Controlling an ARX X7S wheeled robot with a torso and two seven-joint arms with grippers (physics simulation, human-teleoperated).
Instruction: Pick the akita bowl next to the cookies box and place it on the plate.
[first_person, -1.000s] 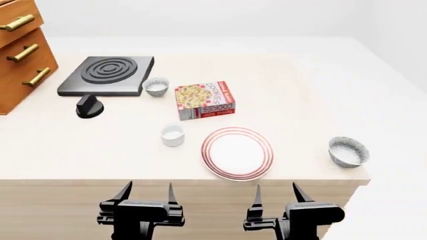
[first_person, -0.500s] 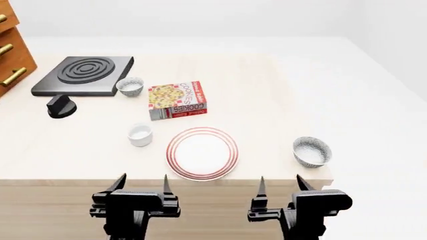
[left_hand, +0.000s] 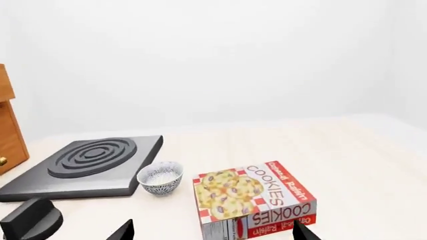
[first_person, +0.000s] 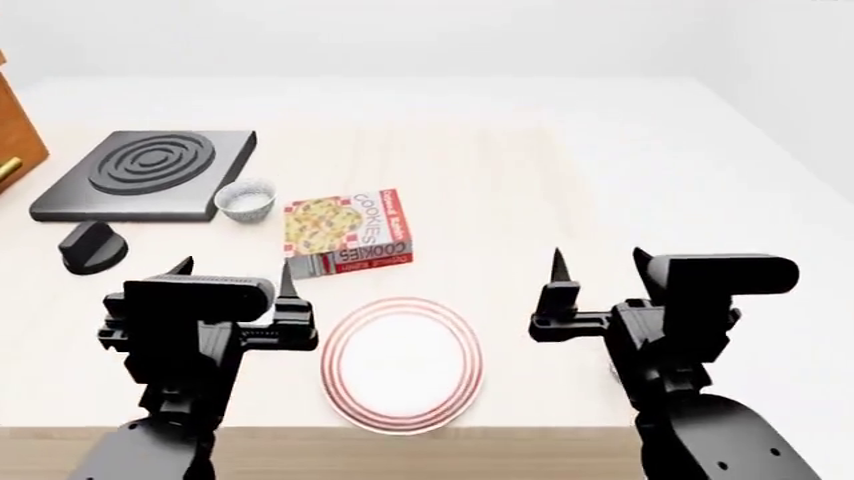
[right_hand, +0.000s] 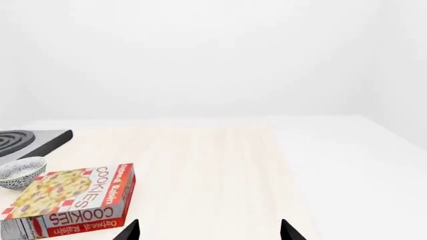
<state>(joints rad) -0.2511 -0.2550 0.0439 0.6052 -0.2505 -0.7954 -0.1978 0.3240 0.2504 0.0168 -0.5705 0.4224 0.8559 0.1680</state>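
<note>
Spanning white room: pale wooden table (first_person: 534, 180).

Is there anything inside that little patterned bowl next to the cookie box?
The akita bowl beside the cookies box shows only its pale speckled inner wall. Its rim hides the very bottom, so that part cannot be checked.

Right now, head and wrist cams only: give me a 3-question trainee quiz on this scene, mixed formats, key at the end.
1. True or false: the left claw is shut on the akita bowl.
2. Multiple choice: the akita bowl sits between the cookies box and which item? A) plate B) stove burner C) drawer cabinet
3. Fill in: the plate lies on the table with ____ on it.

Key:
1. False; both claws are open and empty, the right claw too.
2. B, the stove burner.
3. Nothing.
</note>
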